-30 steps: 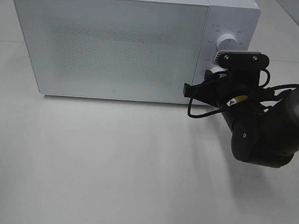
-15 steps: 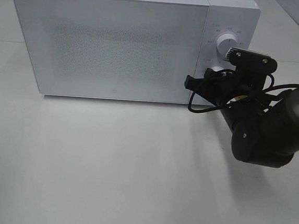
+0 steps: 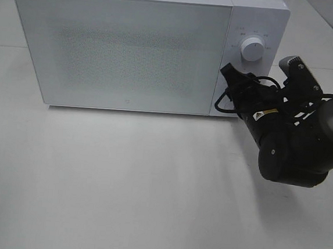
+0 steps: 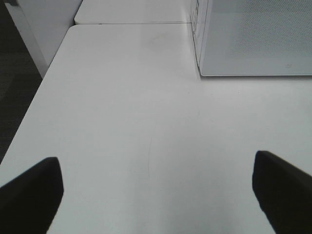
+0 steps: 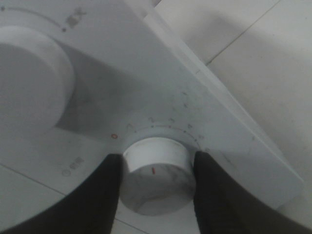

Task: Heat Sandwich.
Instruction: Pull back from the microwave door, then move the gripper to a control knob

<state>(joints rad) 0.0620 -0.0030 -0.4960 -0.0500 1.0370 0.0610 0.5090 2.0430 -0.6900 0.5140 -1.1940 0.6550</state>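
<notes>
The sandwich is out of view; the white microwave (image 3: 126, 51) stands with its door closed. In the right wrist view my right gripper (image 5: 157, 163) is shut on the lower knob (image 5: 156, 183) of the control panel (image 5: 146, 73), one black finger on each side. A red mark shows on the knob's face. From the high view the right arm (image 3: 293, 141) covers that knob, and the upper knob (image 3: 252, 50) is visible above it. My left gripper (image 4: 156, 195) hangs open over bare table, away from the microwave's left corner (image 4: 204, 68).
The white table (image 3: 120, 184) stretches in front of the microwave. In the left wrist view the table edge (image 4: 34, 102) drops to a dark floor. A second, larger knob (image 5: 29, 87) sits beside the gripped one.
The right wrist has rolled clockwise while its fingers stay on the lower knob; its camera mount swung from over the panel to the right, uncovering the upper knob. The left gripper is unchanged.
</notes>
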